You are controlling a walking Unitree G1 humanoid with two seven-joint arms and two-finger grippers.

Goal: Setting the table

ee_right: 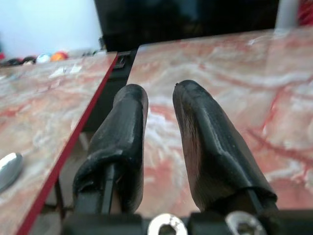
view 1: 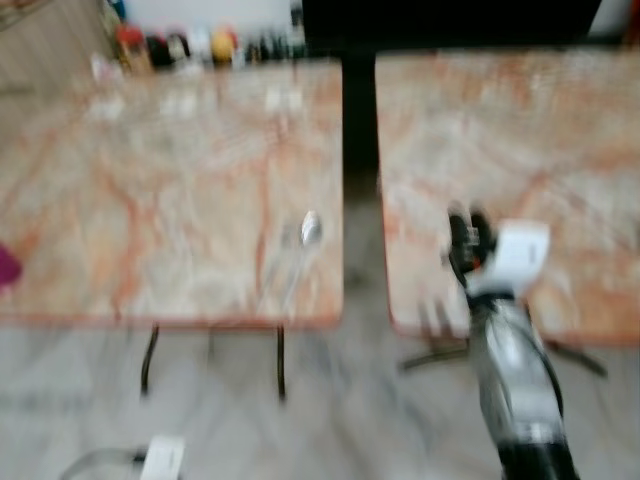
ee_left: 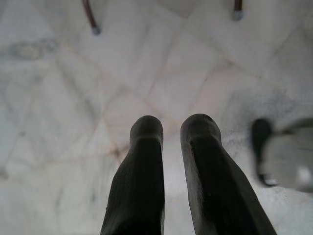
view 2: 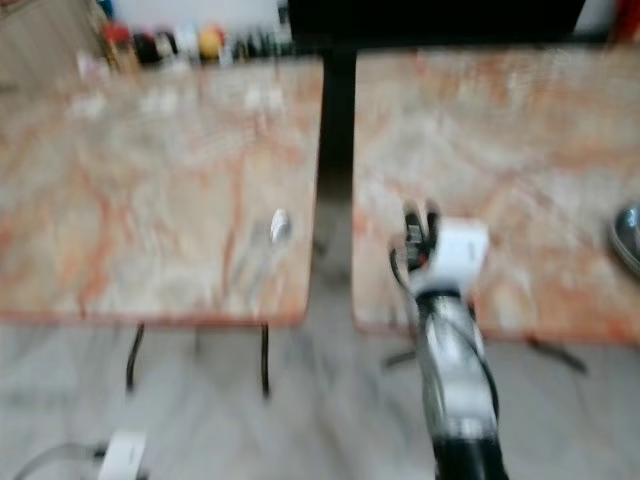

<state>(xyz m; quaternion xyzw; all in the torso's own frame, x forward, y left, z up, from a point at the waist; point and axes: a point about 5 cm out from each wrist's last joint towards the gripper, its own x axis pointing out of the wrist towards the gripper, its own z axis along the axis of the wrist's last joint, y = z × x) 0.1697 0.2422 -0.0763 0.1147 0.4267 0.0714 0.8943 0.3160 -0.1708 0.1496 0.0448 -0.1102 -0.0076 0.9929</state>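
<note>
Two marble-patterned tables are standing side by side, a left table (view 1: 170, 200) and a right table (view 1: 520, 170), with a dark gap between them. One spoon (view 1: 308, 232) is lying near the front edge of the left one, and one metal bowl (view 2: 628, 238) is showing on the right one. A row of what may be soft toys and small figures is standing behind the left table, too blurred to count surely, and two grippers are showing, the left gripper (ee_left: 171, 129) and the right gripper (ee_right: 159, 98).

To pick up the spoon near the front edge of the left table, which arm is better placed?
Probably the right. The right end effector is raised above table height, just across the gap from the spoon. The left end effector hangs low, pointing at the floor.
</note>
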